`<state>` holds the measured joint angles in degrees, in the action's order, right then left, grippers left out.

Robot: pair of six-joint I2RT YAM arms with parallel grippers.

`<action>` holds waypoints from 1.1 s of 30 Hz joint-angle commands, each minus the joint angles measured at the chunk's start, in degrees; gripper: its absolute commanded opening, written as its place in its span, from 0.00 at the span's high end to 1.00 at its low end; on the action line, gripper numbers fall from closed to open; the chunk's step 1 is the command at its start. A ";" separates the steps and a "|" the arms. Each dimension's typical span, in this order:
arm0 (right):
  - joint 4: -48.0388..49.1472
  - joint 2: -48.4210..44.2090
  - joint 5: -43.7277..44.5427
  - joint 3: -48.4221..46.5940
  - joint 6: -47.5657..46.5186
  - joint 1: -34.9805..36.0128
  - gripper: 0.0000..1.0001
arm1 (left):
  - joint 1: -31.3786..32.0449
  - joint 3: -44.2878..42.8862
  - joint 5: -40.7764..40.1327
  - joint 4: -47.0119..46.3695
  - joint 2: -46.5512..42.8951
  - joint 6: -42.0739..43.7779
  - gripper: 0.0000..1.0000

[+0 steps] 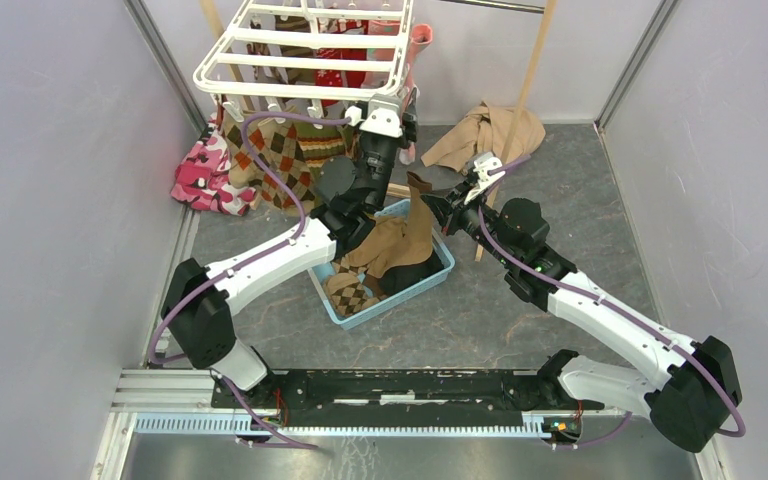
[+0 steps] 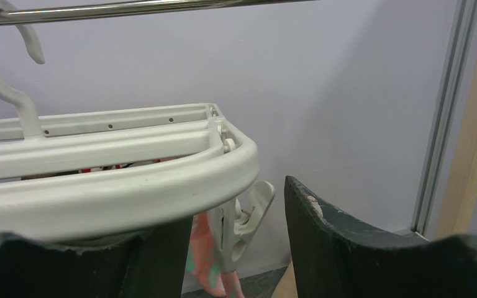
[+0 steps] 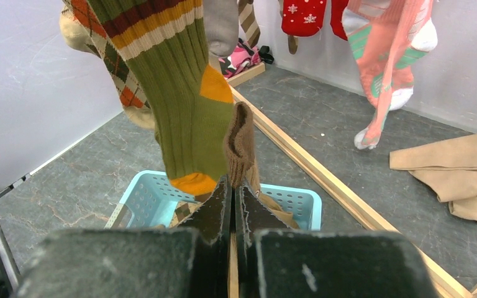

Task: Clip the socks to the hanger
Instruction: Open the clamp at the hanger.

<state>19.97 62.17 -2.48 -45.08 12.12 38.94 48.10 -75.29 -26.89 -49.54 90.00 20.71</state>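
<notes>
The white hanger (image 1: 305, 50) hangs at the back with several socks clipped under it. My left gripper (image 1: 382, 115) is open at its near right corner. In the left wrist view the hanger rim (image 2: 130, 180) fills the left side, and one white clip (image 2: 245, 223) hangs between my open left gripper's (image 2: 236, 248) jaws, untouched. A pink sock (image 2: 205, 261) hangs behind the clip. My right gripper (image 1: 438, 205) is shut on a brown sock (image 1: 415, 225) lifted above the basket. In the right wrist view the right gripper (image 3: 233, 192) pinches that brown sock (image 3: 239, 143) beside the hanging green sock (image 3: 186, 105).
A light blue basket (image 1: 430, 280) holds more socks, including an argyle one (image 1: 352, 293). A beige garment (image 1: 485, 130) lies at the back right and a pink camouflage cloth (image 1: 200, 170) at the back left. A wooden pole (image 3: 323, 174) lies on the floor. Red (image 3: 303, 15) and pink (image 3: 385, 56) socks hang.
</notes>
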 commanded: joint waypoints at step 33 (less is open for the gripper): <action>6.46 6.53 -15.50 -13.19 0.91 -1.28 1.00 | -6.34 -1.57 6.49 24.11 -15.28 -31.27 0.76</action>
<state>20.62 66.92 -12.45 -53.76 12.56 37.98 43.51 -75.40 -23.51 -28.23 76.93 -1.28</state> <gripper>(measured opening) 0.014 0.346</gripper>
